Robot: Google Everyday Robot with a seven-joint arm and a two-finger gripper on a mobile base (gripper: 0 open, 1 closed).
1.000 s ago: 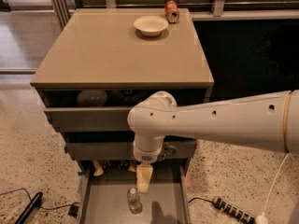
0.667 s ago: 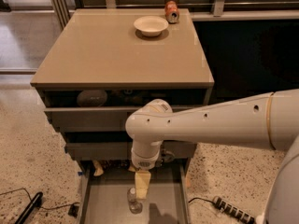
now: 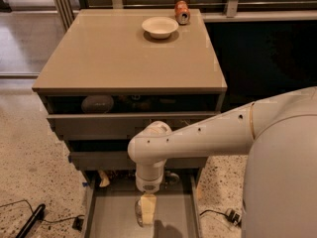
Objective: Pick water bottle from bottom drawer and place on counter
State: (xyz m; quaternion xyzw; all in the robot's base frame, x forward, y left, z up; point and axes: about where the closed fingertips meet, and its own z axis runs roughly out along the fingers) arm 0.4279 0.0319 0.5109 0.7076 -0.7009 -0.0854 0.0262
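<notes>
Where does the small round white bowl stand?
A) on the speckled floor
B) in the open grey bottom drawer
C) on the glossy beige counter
C: the white bowl sits on the beige counter by the orange can; the gripper is down in the bottom drawer.

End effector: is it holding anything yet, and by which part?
Cannot be told. The end effector is down in the bottom drawer, at the bottle, but whether it grips it, or where, does not show.
</notes>
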